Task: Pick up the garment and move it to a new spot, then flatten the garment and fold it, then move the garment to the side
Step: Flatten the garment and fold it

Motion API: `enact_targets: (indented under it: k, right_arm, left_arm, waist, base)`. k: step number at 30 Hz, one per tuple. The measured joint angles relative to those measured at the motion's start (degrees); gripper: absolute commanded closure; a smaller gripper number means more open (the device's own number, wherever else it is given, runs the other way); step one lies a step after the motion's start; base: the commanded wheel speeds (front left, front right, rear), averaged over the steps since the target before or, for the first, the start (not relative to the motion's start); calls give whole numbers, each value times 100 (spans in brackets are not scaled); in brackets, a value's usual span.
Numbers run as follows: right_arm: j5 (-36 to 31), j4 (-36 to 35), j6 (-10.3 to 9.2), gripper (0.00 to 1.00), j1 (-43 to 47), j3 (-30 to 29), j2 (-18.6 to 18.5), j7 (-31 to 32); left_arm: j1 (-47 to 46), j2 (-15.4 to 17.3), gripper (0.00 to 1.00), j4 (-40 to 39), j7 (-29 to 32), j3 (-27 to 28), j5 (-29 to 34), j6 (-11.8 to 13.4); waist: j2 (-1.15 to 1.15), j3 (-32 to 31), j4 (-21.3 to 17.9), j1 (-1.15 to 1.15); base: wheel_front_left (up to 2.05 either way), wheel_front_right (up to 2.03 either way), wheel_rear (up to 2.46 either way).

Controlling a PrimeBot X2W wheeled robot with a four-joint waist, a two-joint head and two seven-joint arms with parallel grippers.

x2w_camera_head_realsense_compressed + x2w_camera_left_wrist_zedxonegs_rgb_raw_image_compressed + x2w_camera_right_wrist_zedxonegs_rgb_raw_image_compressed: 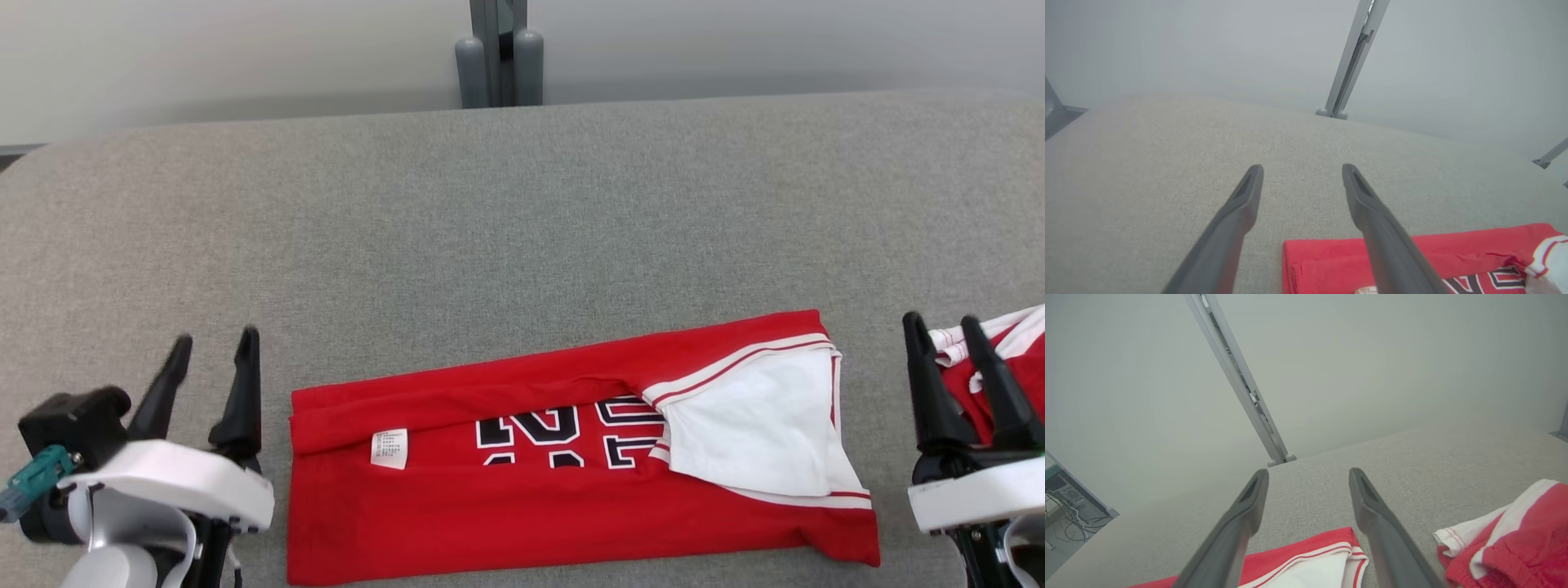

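Note:
The garment is a red jersey with dark numerals, white trim and a white panel, lying folded into a long band on the grey surface near the front edge. Its left end shows in the left wrist view, its white-trimmed right end in the right wrist view. My left gripper stands open just left of the garment, nothing between its fingers. My right gripper stands open to the right of the garment, also with nothing in it.
A second red and white garment lies crumpled at the far right edge, behind my right gripper, also seen as a bundle. A grey post rises behind the grey padded surface, which stretches wide toward the back.

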Motion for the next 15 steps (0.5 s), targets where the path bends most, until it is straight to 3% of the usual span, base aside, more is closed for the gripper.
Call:
enact_targets:
  k: [9, 15]
  right_arm:
    - [-969, -71, 0, 0, -364, 167, 113, -364]
    - [-1324, 148, 0, 0, -309, 342, 112, -541]
  left_arm:
    - [-538, -308, 0, -76, -1140, 35, 527, 143]
    - [-321, -463, 0, 194, -1585, 191, 561, -67]
  waist:
    - [0, -409, 84, 0]
    - [0, -684, 88, 0]
  base:
    - [0, 0, 0]
    - [0, 0, 0]
